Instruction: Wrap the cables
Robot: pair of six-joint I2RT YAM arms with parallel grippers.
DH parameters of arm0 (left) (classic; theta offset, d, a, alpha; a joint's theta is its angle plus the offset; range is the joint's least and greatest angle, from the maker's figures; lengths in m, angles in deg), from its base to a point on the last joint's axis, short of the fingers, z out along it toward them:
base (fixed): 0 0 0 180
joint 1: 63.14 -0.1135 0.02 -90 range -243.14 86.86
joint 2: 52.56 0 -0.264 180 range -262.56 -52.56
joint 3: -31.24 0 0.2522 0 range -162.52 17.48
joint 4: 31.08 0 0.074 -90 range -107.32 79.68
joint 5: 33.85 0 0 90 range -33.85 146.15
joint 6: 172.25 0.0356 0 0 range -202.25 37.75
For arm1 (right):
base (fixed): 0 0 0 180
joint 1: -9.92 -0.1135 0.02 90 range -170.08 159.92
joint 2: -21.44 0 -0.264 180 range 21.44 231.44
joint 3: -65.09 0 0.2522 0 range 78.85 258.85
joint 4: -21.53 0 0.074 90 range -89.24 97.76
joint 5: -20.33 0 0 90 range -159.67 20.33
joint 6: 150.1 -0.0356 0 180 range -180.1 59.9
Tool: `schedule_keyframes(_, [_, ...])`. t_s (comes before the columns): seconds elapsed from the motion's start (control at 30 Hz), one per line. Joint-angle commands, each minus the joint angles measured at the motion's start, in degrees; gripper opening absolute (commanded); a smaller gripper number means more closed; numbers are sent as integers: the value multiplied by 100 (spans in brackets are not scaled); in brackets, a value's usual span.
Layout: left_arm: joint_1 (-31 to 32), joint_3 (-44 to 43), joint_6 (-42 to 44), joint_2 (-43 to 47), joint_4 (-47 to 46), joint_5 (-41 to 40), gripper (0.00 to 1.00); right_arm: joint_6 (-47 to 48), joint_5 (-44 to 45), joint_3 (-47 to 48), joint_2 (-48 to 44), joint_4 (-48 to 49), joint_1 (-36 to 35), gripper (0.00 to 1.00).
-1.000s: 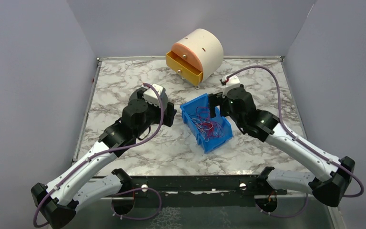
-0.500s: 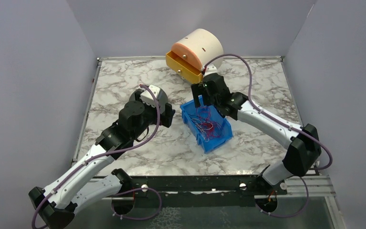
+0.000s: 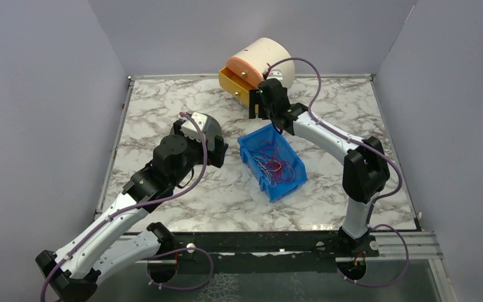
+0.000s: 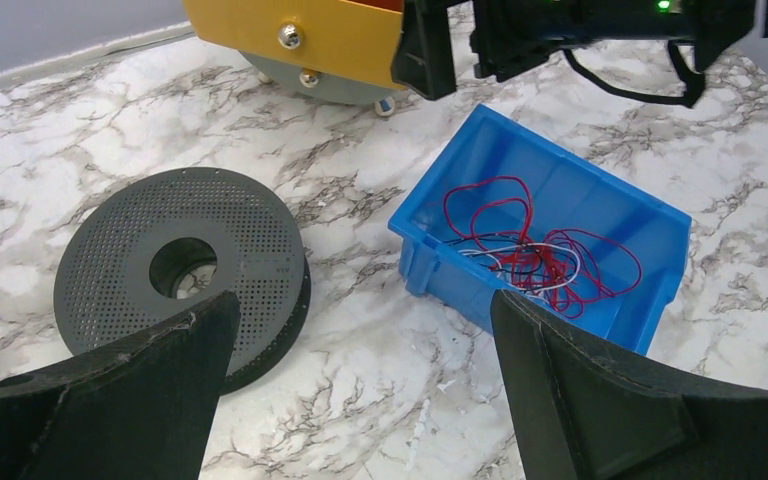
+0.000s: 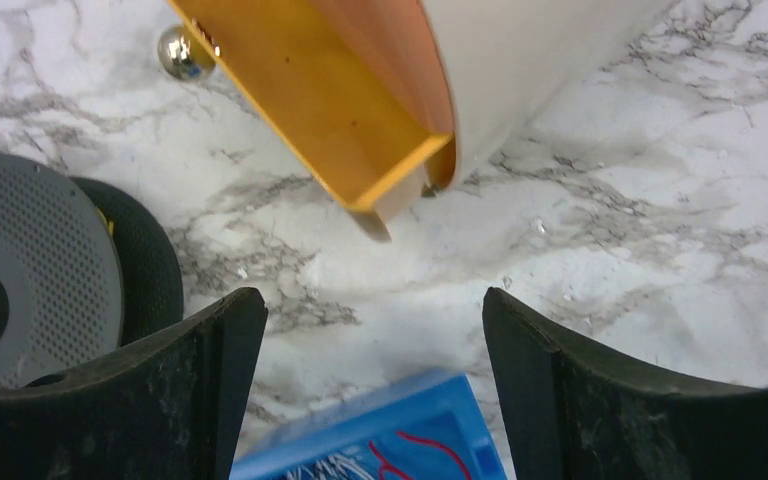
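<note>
cables (image 4: 520, 255) in blue bin (image 4: 450, 278) | right end effector (image 3: 255, 112) at yellow drawer (image 4: 340, 40)

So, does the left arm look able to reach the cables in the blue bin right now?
Probably yes. The cables lie in the open-topped blue bin just ahead of the left gripper; nothing covers them, and the right gripper is off by the yellow drawer.

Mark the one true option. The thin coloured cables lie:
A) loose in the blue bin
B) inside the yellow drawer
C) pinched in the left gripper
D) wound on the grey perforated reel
A: the left wrist view shows the cables as a loose tangle of red, white and dark strands inside the blue bin.
</note>
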Motion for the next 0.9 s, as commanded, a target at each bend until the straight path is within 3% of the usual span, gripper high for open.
schedule_keyframes(0.0, [8, 58, 52, 135, 9, -112, 99, -232, 199, 546, 437, 266, 152, 84])
schedule_keyframes(0.63, [8, 63, 50, 157, 14, -94, 99, -103, 660, 1548, 1233, 346, 1219, 80])
schedule_keyframes(0.87, [8, 71, 51, 152, 13, -120, 99, -79, -377, 597, 548, 554, 1228, 81])
